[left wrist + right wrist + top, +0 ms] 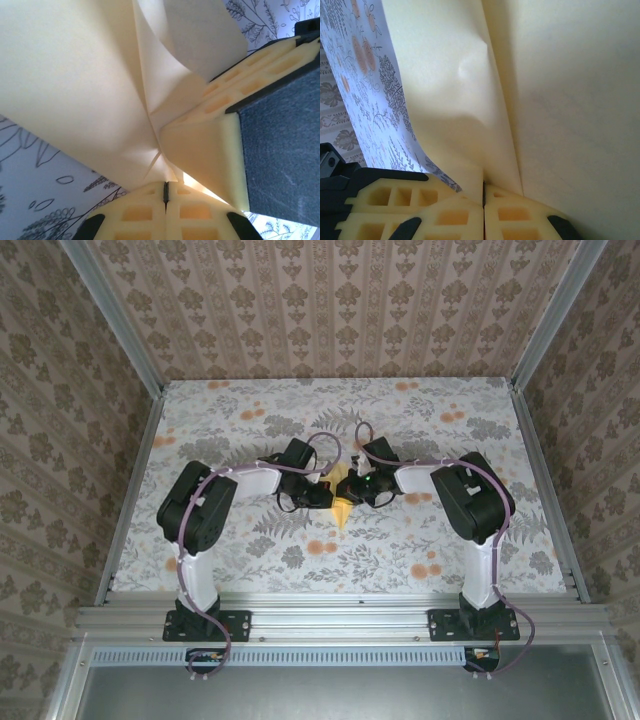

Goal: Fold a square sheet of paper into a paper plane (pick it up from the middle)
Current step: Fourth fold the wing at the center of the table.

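Left wrist: left gripper (166, 191) right at the lens, clamped tight on the creased yellow paper (75, 90). Right wrist: right gripper (483, 192) same deal, pinching a fold. Top: paper (343, 508) at the middle of the floral cloth (250, 420), sandwiched between both grippers.

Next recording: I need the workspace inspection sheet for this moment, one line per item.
Surface: floral tablecloth, lying flat over the table.
Job's things: yellow paper, partly folded, a point towards the arm bases, near table centre.
Clutter: nothing seen.
Tools: left tool shut on the yellow paper; right tool shut on the yellow paper.
Cables: lilac cables looped along both arms.
Surroundings: wallpaper panels on three sides; aluminium rail at the near edge.
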You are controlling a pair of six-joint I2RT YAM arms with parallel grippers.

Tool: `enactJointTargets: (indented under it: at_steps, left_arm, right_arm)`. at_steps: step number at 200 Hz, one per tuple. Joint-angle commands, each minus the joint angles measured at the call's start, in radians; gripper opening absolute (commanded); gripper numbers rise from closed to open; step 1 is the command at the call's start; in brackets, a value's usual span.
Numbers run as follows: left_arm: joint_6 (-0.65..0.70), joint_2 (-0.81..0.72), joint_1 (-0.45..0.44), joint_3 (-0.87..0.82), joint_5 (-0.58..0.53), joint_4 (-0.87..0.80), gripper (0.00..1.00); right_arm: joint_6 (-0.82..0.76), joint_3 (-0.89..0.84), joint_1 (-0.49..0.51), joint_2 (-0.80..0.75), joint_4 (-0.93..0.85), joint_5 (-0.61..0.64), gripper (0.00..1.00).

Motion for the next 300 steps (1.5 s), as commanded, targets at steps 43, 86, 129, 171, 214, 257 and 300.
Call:
enactJointTargets:
  at_steps: [43,86,129,171,214,257,300]
  left_arm:
    - [0.003,-0.010,0.014,0.026,-0.038,-0.022,0.00]
    - [0.010,0.017,0.018,0.028,-0.042,-0.028,0.00]
    - [0.018,0.048,0.020,0.033,-0.041,-0.027,0.00]
    - [0.025,0.068,0.020,0.043,-0.050,-0.038,0.00]
    - [0.034,0.077,0.018,0.039,-0.059,-0.043,0.00]
    - [0.040,0.075,0.018,0.039,-0.059,-0.052,0.00]
    - [0.041,0.072,0.020,0.038,-0.059,-0.050,0.00]
  right_arm:
    - [-0.032,0.007,0.013,0.029,-0.050,0.003,0.10]
    - [-0.022,-0.002,0.013,0.025,-0.025,-0.006,0.11]
    - [0.007,-0.014,0.017,0.014,0.032,-0.026,0.11]
    - [0.027,-0.027,0.018,-0.014,0.058,-0.037,0.11]
    - [0.035,-0.036,0.023,-0.032,0.068,-0.039,0.11]
    - [0.001,-0.039,0.022,-0.082,0.010,-0.002,0.11]
    - [-0.018,-0.037,0.022,-0.087,-0.021,0.003,0.11]
